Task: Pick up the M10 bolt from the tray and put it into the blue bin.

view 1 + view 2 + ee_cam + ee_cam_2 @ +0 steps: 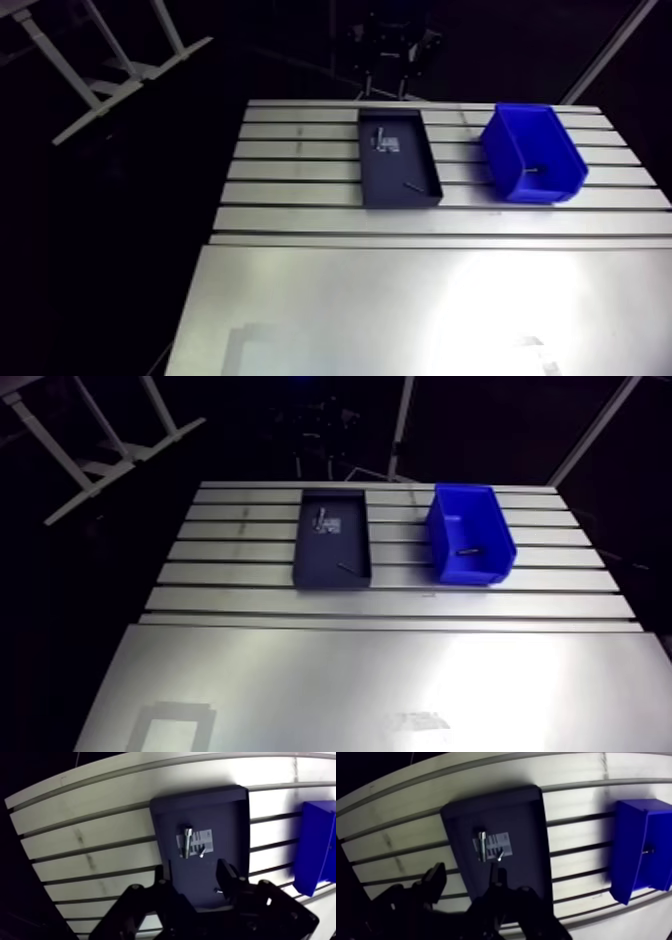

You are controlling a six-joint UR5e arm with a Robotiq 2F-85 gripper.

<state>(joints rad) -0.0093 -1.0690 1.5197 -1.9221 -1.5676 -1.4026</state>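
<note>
Read the black two-finger claw (192, 871) in the wrist view: it stands wide, and its fingers (226, 874) grip nothing. Below the gap lies the bare floor of the dark grey rectangular plastic tray (235, 817). A small dark fastener (217, 890) lies on that floor close beside the finger on the bin's side.

Ahead of the claw, locate the silver steel bolt (186, 842). It lies flat in the tray, along one edge of a white printed label (204, 839). A thin short screw (202, 853) rests at the label corner nearer the claw.

Out to the side, apart from the tray, the blue plastic bin (310, 862) stands on the slotted aluminium table (100, 837). One small metal fastener (533, 169) lies inside the bin.
</note>
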